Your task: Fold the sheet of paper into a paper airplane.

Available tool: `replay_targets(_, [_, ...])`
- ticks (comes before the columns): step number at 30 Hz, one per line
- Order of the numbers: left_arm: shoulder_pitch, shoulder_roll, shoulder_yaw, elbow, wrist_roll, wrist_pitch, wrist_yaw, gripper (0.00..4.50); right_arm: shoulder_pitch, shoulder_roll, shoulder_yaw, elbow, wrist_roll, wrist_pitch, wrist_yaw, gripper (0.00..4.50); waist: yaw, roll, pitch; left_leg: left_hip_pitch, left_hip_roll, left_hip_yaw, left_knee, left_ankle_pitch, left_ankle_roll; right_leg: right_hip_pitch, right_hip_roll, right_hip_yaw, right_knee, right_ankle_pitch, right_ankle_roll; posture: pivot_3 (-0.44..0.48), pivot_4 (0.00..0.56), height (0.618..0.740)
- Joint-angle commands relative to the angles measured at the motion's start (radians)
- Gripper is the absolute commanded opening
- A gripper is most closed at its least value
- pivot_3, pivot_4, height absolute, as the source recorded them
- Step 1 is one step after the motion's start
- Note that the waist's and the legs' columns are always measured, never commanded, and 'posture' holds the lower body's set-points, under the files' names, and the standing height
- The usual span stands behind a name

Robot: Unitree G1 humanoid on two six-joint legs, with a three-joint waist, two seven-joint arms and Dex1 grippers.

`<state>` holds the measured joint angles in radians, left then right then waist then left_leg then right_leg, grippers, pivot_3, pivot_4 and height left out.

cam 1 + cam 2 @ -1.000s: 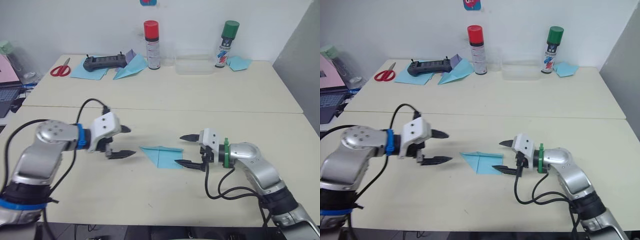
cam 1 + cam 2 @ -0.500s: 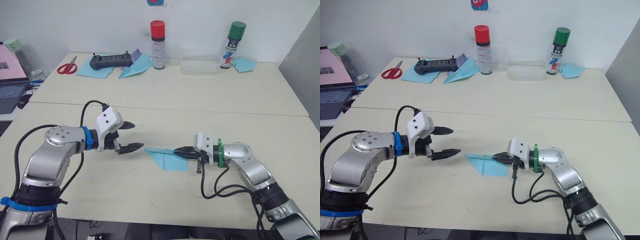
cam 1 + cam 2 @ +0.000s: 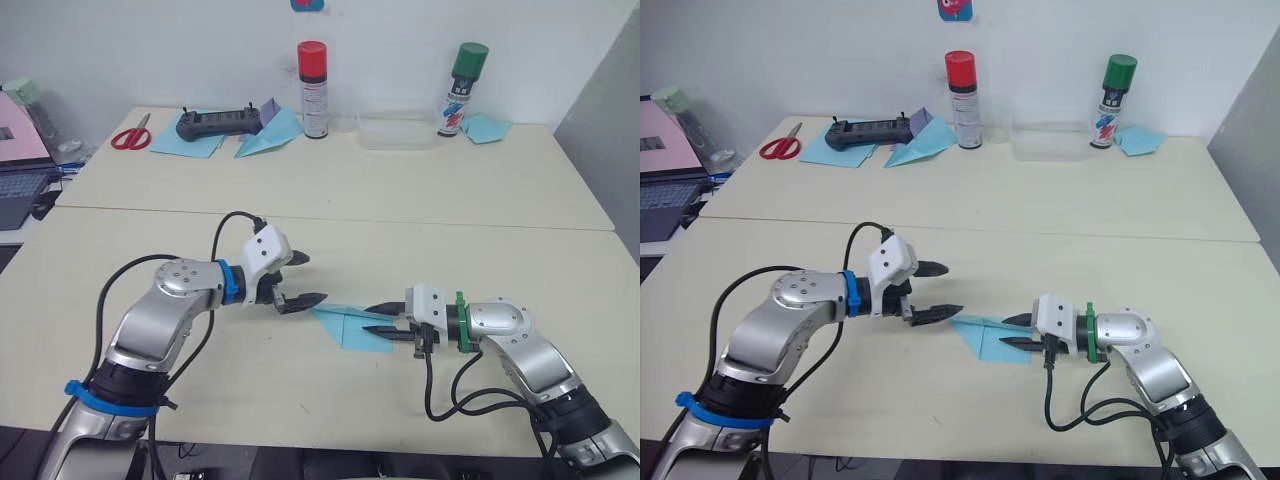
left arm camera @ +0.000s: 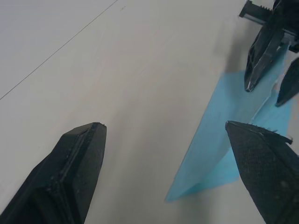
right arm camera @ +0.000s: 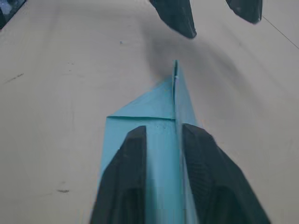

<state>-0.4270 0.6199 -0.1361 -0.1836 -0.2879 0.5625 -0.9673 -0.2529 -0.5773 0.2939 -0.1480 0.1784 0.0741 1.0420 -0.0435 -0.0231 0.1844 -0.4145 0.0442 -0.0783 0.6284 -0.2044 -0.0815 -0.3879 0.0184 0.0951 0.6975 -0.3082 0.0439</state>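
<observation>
The sheet of paper (image 3: pixel 348 326) lies near the table's front as a light-blue folded wedge, its point toward my left arm, with a raised centre fold (image 5: pixel 176 93). My right gripper (image 3: pixel 371 319) reaches in over its wide end, the fingers (image 5: pixel 133 177) a narrow gap apart on either side of that fold, gripping nothing. My left gripper (image 3: pixel 313 278) is open, hovering just off the paper's pointed tip (image 4: pixel 170 198). The lower fingertip is almost at the tip. A finished paper airplane can be made out at the table's far edge.
At the table's far edge stand a red-capped spray can (image 3: pixel 312 88), a green-capped spray can (image 3: pixel 457 88) and a clear box (image 3: pixel 395 131). A black controller (image 3: pixel 210 122) on blue sheets, a blue dart plane (image 3: pixel 268 135), scissors (image 3: pixel 130 134) and a folded blue scrap (image 3: pixel 486 127) lie there too.
The head camera has shifted. My left gripper has moved right, up to the paper's tip. My right gripper's fingers, wide open a second ago and closed half a second ago, now stand slightly apart.
</observation>
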Motion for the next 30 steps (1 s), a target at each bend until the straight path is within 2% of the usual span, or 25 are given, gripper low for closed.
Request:
replay_targets(1, [-0.030,-0.030,-0.011,0.024,-0.004,-0.038,0.002,3.24,0.017,-0.031,-0.043,-0.069,0.013,-0.033,0.008,2.77,0.001,0.000,0.000,0.000,0.000,0.000,0.000,0.000,0.000,0.000,0.000,0.000,0.000,0.000,0.000,0.000,0.150,0.740])
replay_targets(5, [-0.033,-0.044,-0.023,0.044,-0.001,-0.053,-0.008,1.93,0.029,-0.046,-0.053,-0.088,0.017,-0.038,0.007,4.26,0.000,0.000,0.000,0.000,0.000,0.000,0.000,0.000,0.000,0.000,0.000,0.000,0.000,0.000,0.000,0.000,0.150,0.740])
replay_targets(6, [-0.025,-0.047,-0.038,0.056,0.005,-0.066,-0.018,1.58,0.041,-0.061,-0.070,-0.122,0.049,-0.011,0.019,4.50,-0.001,0.000,0.000,0.000,0.000,0.000,0.000,0.000,0.000,0.000,0.000,0.000,0.000,0.000,0.000,0.000,0.150,0.740])
replay_targets(11, [0.026,-0.044,-0.087,0.082,0.010,-0.099,-0.074,0.02,0.065,-0.087,-0.128,-0.216,0.134,0.107,-0.001,4.50,-0.002,0.000,0.000,0.000,0.000,0.000,0.000,0.000,0.000,0.000,0.000,0.001,0.000,0.000,0.000,0.000,0.150,0.740])
replay_targets(20, [0.083,-0.062,-0.190,0.182,0.097,-0.141,-0.075,0.02,0.082,-0.090,-0.040,-0.203,0.010,0.053,-0.016,4.50,-0.001,0.000,0.000,0.001,-0.001,0.000,0.000,0.000,0.000,0.001,0.000,0.001,0.000,0.000,0.000,0.000,0.150,0.740])
replay_targets(30, [0.057,-0.049,-0.138,0.208,0.054,-0.098,-0.081,0.02,0.056,-0.063,0.010,-0.078,-0.129,-0.124,-0.039,4.50,-0.003,0.000,0.000,0.015,-0.001,0.001,-0.001,0.000,0.000,0.014,0.000,0.002,-0.001,-0.001,0.000,0.000,0.150,0.740])
